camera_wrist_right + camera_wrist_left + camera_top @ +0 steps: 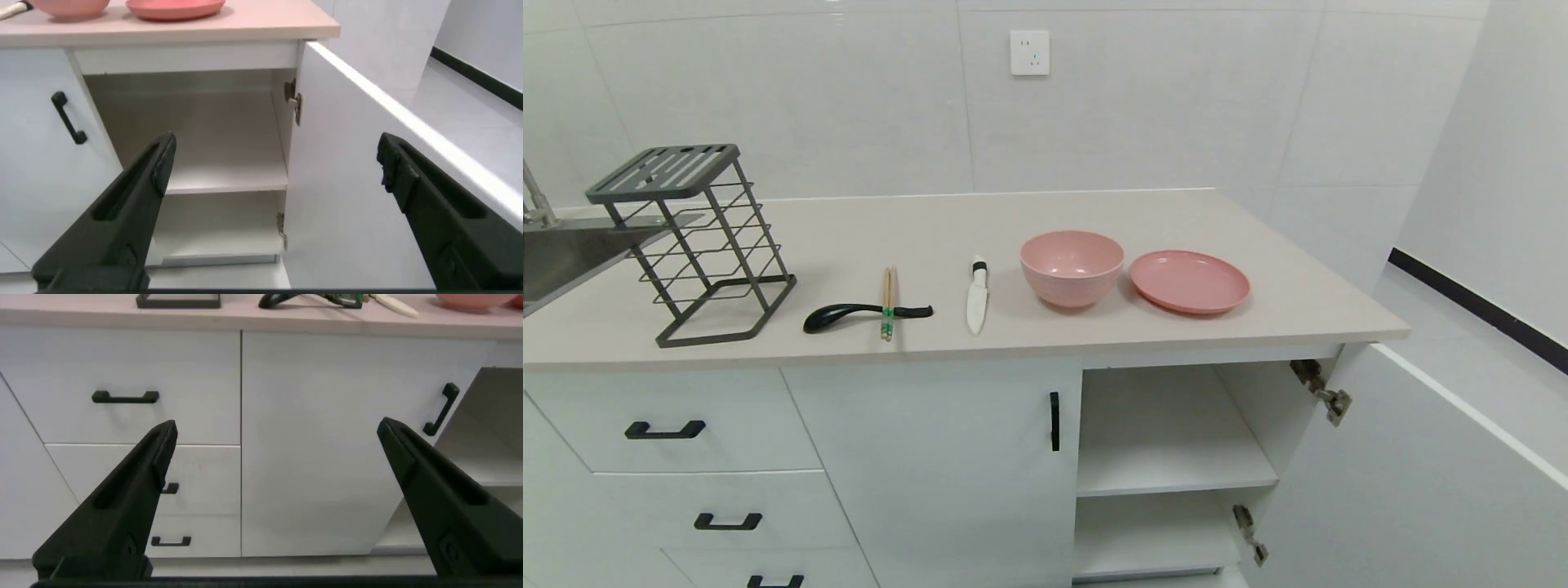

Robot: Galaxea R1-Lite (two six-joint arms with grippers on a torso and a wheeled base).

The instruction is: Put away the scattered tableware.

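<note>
On the counter (866, 233), nothing was yet stowed: pink bowl (1071, 265), pink plate (1189, 280), white knife (977, 298), chopsticks (888, 304) and black spoon (849, 314) lay in a row beside the grey rack (690, 245). Below, the cabinet (1168, 457) stood open. Your left gripper (278, 429) and right gripper (276, 143) hung low before the cupboard fronts, jaws spread wide, holding nothing. By the look of it, you had the whole job ahead.

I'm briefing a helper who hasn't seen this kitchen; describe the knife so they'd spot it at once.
On the beige counter, near its front edge, the knife lies between the chopsticks and the pink bowl. It is the only white item there, with a black band at its far end.
</note>
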